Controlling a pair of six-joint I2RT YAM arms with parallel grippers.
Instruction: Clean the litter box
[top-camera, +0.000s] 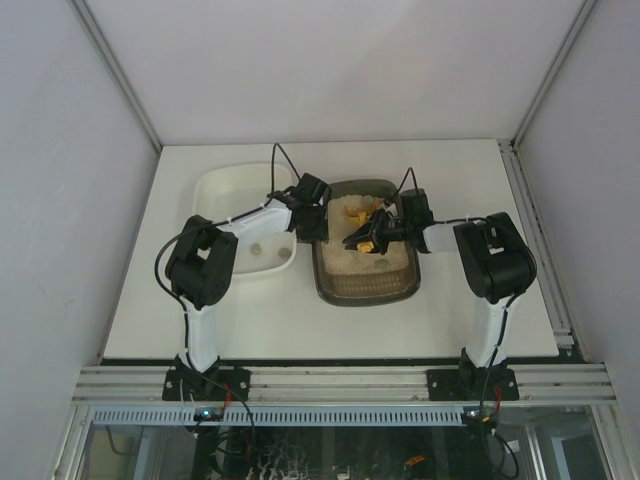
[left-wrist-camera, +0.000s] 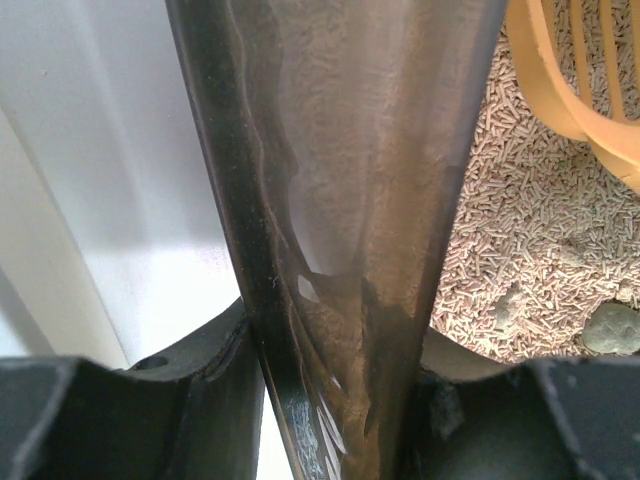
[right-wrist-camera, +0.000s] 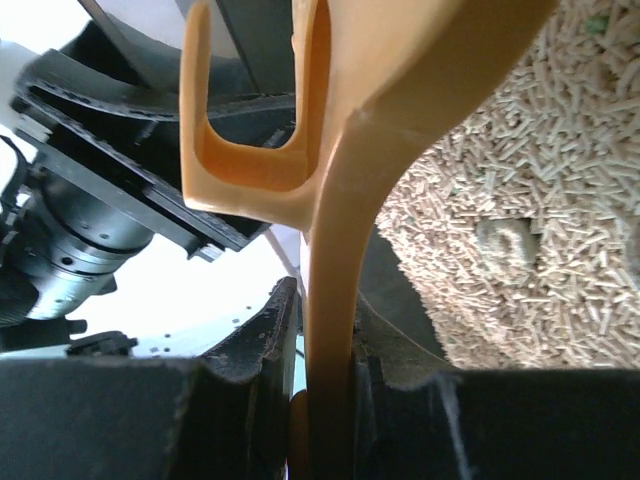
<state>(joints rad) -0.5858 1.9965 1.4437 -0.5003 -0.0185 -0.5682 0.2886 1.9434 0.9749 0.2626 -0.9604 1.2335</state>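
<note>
Brown-grey plastic marks the litter box (top-camera: 365, 293), which sits mid-bench in the top view, with the white tray (top-camera: 240, 215) just beside its left wall. The left end effector (top-camera: 316, 218) reaches to that wall, apparently to steady the box. The right end effector (top-camera: 383, 232) comes in from the right over the litter, carrying the yellow scoop (top-camera: 354, 212), whose head lies toward the far end. The bench (top-camera: 450, 310) is bare on the right. From the left wrist, the fingers are closed on the box's wall, one inside and one outside, and the rim runs up between them. I judge that this grip keeps the box from sliding while the scoop drags. Pale pellet litter (left-wrist-camera: 520, 230) lies to the right, a grey clump (left-wrist-camera: 612, 328) sits at the lower right, and the slotted scoop head shows in the top corner, apart from the clump. From the right wrist, the fingers are clamped on the scoop's handle, held edge-on so the head can rake the litter. A second, paler clump (right-wrist-camera: 505, 240) lies right of the handle. The left arm's black wrist (right-wrist-camera: 80, 230) crowds the left side near the handle's loop. It is likely the main obstacle if waste is to cross to the white tray.
</note>
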